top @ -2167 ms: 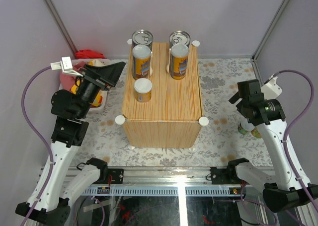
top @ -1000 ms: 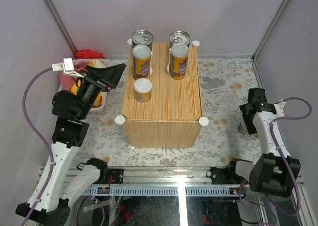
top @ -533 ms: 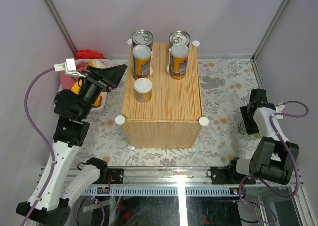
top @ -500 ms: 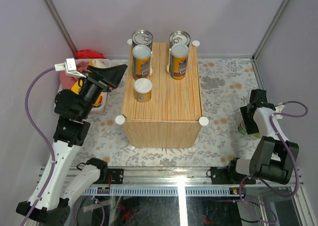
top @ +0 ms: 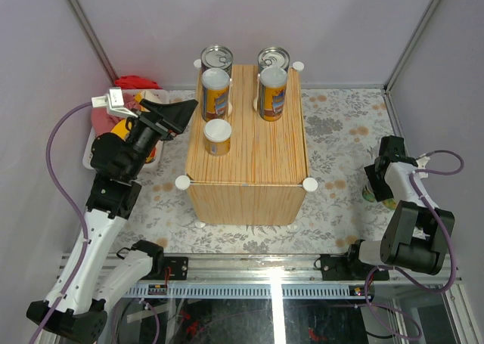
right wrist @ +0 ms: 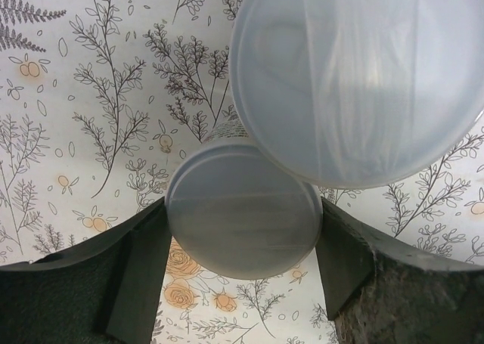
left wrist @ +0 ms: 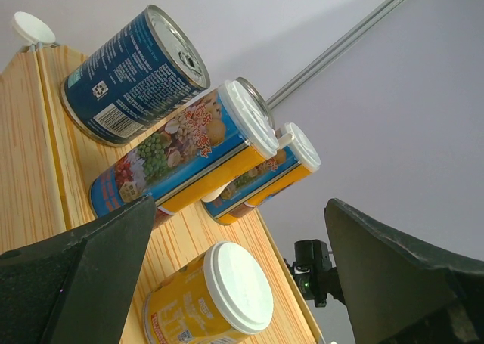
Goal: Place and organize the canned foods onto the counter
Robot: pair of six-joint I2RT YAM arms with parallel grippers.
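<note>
Grip on a lidded can point(right wrist: 243, 212)
The right claw point(right wrist: 242, 230) pinches it, second can point(right wrist: 355, 79) just beside; left claw point(left wrist: 238, 208) spread wide, tabletop point(left wrist: 30, 132) ahead.

Looking straight down. Two cans, upright, both w/ white plastic lids, on floral floor mat point(right wrist: 76, 94). Lower can point(right wrist: 242, 200) sits btwn fingers of right pincer point(right wrist: 243, 238); fingers point(right wrist: 140, 272) dark, one each side, both against lid rim. Upper can point(right wrist: 355, 79) appears larger, overlaps lower can's top-right edge. Labels not visible.
</note>
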